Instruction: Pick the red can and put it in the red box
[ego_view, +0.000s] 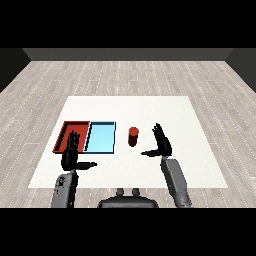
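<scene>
Nothing done yet: red can (133, 136) stands upright on the table right of the light blue tray (100, 137), right hand (162, 142) spread beside it ungrasped, left hand (71, 152) relaxed at the red tray (66, 131).

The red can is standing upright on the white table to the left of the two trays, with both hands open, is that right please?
Not quite: the head view shows the red can upright on the white table to the right of the light blue tray and red tray, not left. The left hand and right hand are open.
</scene>
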